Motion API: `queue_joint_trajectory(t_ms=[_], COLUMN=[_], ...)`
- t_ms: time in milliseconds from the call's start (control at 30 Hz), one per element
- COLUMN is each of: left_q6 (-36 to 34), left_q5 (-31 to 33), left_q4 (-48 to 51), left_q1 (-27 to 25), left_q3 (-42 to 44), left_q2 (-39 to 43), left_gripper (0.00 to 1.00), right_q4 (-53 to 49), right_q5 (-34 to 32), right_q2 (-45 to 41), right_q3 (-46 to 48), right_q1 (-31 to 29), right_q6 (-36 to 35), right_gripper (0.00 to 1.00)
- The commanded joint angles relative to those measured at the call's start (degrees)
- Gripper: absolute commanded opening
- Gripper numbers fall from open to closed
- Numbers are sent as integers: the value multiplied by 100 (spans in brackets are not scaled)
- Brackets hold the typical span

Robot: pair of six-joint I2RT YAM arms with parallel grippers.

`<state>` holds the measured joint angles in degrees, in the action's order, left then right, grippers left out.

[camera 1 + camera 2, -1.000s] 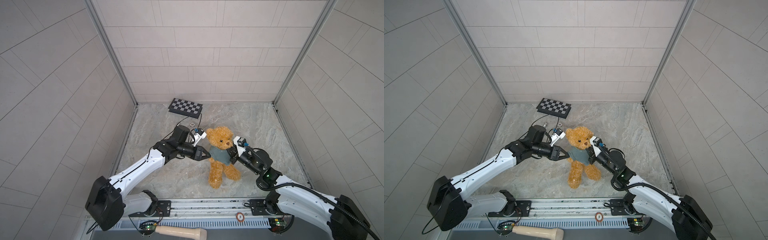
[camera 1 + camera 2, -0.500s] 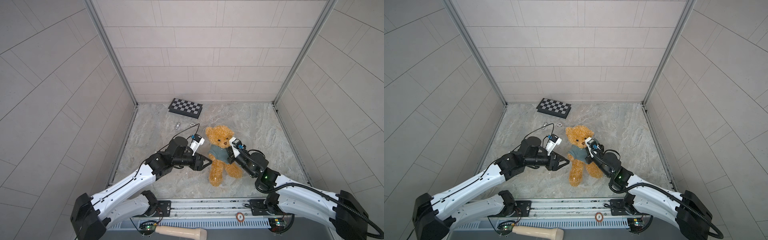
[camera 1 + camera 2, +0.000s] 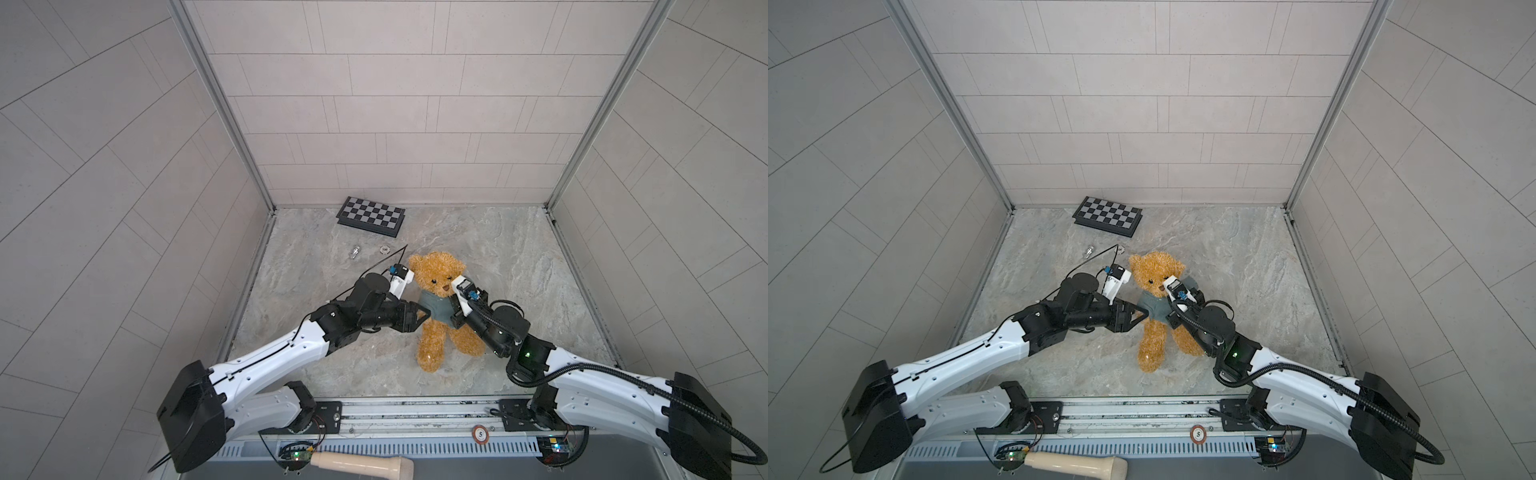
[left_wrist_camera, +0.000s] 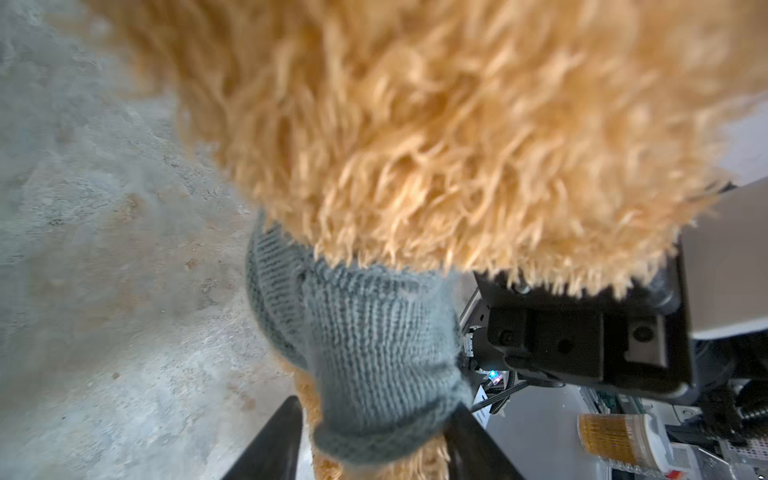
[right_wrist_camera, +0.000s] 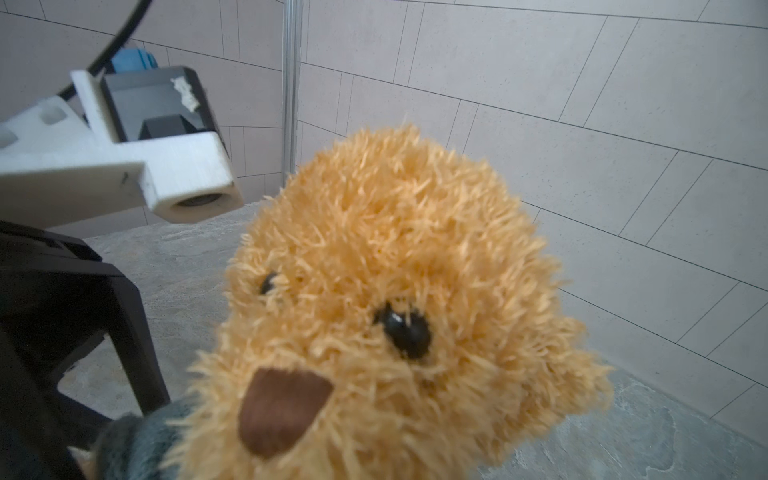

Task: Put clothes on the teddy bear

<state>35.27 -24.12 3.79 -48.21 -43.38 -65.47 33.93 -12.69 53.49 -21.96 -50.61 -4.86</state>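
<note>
Golden-brown shaggy plush teddy bear (image 3: 436, 272) (image 3: 1156, 270) sits near centre of grey marbled stone-look worktop (image 3: 519, 270), between the 2 arms in both top views. Head points toward back wall, legs toward front rail, lower foot touching worktop. Bear wears grey-green knitted sweater (image 3: 437, 308) (image 3: 1151, 308) over torso, head through the neck.

On left of views, left gripper (image 3: 422, 320) (image 3: 1139, 318) is at bear's side, jaws spread. In left wrist view its 2 black fingers (image 4: 274, 436) flank a knitted sleeve (image 4: 374, 353) of the sweater, cuff end between them. A gap shows between cuff and 1 finger; other finger is at or just beside the cuff. So released, not pinching. Blurred fur fills most of that view.

On right, right gripper (image 3: 456, 321) (image 3: 1172, 320) is pressed against sweater's other side, tips mostly hidden by its own wrist camera and fur. Clenched; cannot tell whether knit or bear's arm is between the jaws. Right wrist view shows bear's face close up: black eyes, brown nose, sweater edge at a corner, left arm's white camera mount (image 5: 124, 178) just beside the head.

Folded black-and-grey checkered board (image 3: 371, 216) lies at back of worktop, well apart from bear. Small clear item (image 3: 354, 251) and small round chip (image 3: 385, 249) lie between board and bear.
</note>
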Motion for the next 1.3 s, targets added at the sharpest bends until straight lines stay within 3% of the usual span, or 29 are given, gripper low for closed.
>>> queue_joint_trajectory(t_ms=[0, 67, 200, 267, 333, 433, 467, 567, 633, 733, 833, 933, 967, 1100, 1167, 1267], left_q6=[82, 98, 109, -6, -196, -507, -572, -678, -682, -596, -495, -526, -575, -722, -607, -628], left_q5=[48, 197, 267, 366, 525, 899, 1055, 1374, 1334, 1106, 1072, 1073, 1173, 1192, 706, 300], left_q4=[-282, -239, -247, -45, 287, 835, 911, 1042, 985, 784, 579, 611, 770, 1307, 1197, 642], left_q1=[-126, -152, -151, -150, -140, -150, -146, -187, -247, -333, -358, -357, -354, 69, 456, 541], left_q3=[-148, -179, -232, -284, -377, -561, -569, -578, -559, -524, -488, -546, -595, -521, -329, -249], left_q2=[-91, -182, -267, -186, -83, 22, 70, 194, 210, 135, 70, 69, 106, 276, 143, -232], left_gripper=[62, 60, 31, 26, 31, 54, 55, 35, 27, 23, 26, 3, 0, 0, 0, 0], right_q4=[328, 373, 386, 377, 377, 363, 308, 247, 221, 173, 270, 230, 123, -732, -1107, -1275], right_q5=[-162, -193, -369, -420, -421, -352, -352, -429, -493, -577, -623, -767, -900, -1726, -1517, -844], right_q2=[-128, -129, -206, -291, -367, -461, -476, -545, -577, -540, -477, -448, -442, -309, -213, -97], right_q3=[-178, -170, -136, -86, -22, 59, 60, 86, 79, 33, 50, 29, 0, -298, -481, -576], right_q1=[-53, -72, -116, -116, -125, -125, -125, -160, -177, -213, -247, -293, -292, -201, -160, -160], right_q6=[-100, -109, -162, -207, -223, -197, -182, -160, -148, -151, -107, -87, -64, 234, 230, 411], right_gripper=[0, 0, 0, 0, 0, 0, 0, 0, 0, 0, 0, 0, 0, 0, 1, 23])
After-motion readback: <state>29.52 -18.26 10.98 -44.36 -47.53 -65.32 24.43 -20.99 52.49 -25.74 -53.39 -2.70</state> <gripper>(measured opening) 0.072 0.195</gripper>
